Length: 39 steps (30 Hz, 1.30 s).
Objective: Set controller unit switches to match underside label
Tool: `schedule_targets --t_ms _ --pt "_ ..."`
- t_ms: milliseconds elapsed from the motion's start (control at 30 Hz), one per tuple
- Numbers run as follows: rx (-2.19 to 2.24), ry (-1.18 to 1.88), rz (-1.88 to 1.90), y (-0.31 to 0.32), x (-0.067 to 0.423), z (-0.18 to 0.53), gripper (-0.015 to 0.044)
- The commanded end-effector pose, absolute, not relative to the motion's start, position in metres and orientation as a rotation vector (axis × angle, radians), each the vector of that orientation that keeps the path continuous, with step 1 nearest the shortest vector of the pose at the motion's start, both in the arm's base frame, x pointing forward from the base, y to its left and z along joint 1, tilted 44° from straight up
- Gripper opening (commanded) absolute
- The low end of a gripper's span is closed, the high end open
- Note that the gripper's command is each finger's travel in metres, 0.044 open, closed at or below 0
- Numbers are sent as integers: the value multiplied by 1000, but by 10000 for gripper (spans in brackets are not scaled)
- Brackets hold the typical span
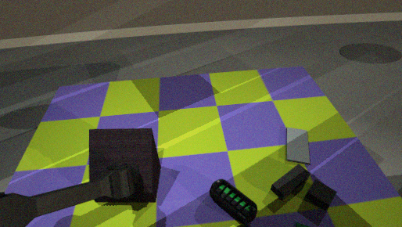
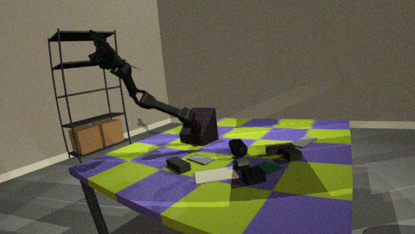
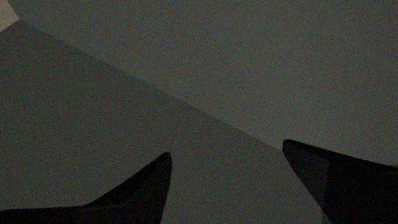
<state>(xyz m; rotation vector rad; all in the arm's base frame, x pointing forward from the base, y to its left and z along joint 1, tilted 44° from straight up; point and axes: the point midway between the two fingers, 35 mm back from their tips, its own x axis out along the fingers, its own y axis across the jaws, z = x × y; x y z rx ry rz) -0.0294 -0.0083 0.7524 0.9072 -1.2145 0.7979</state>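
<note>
The controller unit (image 1: 233, 201) (image 2: 238, 148) is a dark, rounded, elongated body on the checkered bench. In the top view its top shows a row of green rocker parts, too dim and small to read each setting. In the exterior view it shows nearly end-on as a dark round shape. Its underside and label are hidden. My gripper (image 2: 91, 45) (image 3: 226, 152) is open and empty, raised high beyond the bench's left side in the exterior view, far from the unit. The wrist view shows only dim grey surfaces behind the two fingers.
The large dark box (image 1: 121, 153) (image 2: 207, 125) is the arm's base. Near the unit lie black blocks (image 1: 290, 181) (image 1: 321, 193), a grey plate (image 1: 298, 145) (image 2: 304, 142), a white block (image 2: 214, 176), a green board (image 2: 270, 167), and a dark block (image 2: 178, 165). A shelf rack stands behind.
</note>
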Motion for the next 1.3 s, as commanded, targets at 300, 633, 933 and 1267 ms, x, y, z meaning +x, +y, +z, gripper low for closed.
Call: schedule_targets --t_ms 300,633,933,1267 --pt "951 -1005 657 6 64 729 137" --pt "957 -674 420 26 196 658 0" --pt "918 -345 185 39 296 552 0" --pt "814 28 -83 42 361 405 0"
